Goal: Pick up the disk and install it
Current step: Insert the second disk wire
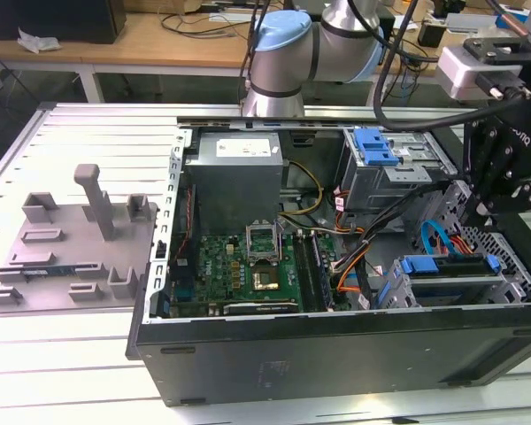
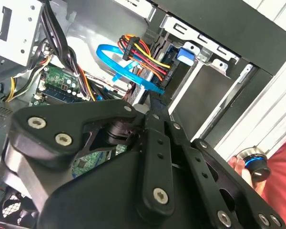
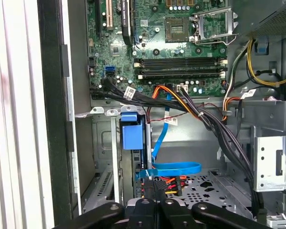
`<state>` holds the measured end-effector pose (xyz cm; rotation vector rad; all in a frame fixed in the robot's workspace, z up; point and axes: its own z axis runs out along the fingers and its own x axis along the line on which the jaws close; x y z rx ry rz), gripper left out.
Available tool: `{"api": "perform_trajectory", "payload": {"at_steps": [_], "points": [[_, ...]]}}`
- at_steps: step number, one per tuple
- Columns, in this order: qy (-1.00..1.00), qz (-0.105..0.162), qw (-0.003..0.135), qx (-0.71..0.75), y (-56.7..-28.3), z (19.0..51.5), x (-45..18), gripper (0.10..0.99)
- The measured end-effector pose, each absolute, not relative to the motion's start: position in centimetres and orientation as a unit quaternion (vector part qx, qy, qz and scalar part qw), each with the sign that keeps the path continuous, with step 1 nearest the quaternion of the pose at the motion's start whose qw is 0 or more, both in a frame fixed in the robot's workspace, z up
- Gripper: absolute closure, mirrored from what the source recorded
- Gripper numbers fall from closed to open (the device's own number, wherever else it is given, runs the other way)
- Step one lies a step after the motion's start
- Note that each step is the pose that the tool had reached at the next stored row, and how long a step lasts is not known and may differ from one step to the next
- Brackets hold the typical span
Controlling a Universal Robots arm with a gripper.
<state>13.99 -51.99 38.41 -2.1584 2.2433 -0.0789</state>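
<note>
You've got the gripper [image 1: 476, 211] at the right edge of the exterior view, hanging over the drive bay corner of the open computer case [image 1: 336, 350]. In both wrist views its black fingers [image 3: 148, 210] sit pressed together at the tips, narrow, and you can see nothing between them [image 2: 152, 109].

The disk [image 1: 451, 270] sits in the drive bay at the lower right of the exterior view, inside the case, below and just beside the gripper; blue rails show at its ends. It's apart from the fingers. The first wrist view shows a blue tab [image 3: 132, 133] in the bay's metal frame, with a blue flat cable [image 3: 174, 168] looping near the fingertips and a red-yellow-black wire bundle [image 3: 169, 183] close under them.

The green motherboard [image 1: 248, 261] fills the middle of the case, with the grey power supply [image 1: 234, 173] above it at upper centre. A blue latch plate [image 1: 372, 146] sits on the upper bay at upper right. A grey plastic fixture [image 1: 80, 239] rests on the table [image 1: 62, 354] at the exterior view's left.

In the second wrist view a hand [image 2: 238, 167] is on a black knob with a blue ring [image 2: 255, 162], next to a red sleeve [image 2: 281, 176]
</note>
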Motion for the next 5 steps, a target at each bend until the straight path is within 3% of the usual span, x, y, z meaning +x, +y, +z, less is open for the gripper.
{"api": "perform_trajectory", "payload": {"at_steps": [5], "points": [[0.72,-0.025,0.014,-0.693,-51.95,38.41,13.99,0.98]]}}
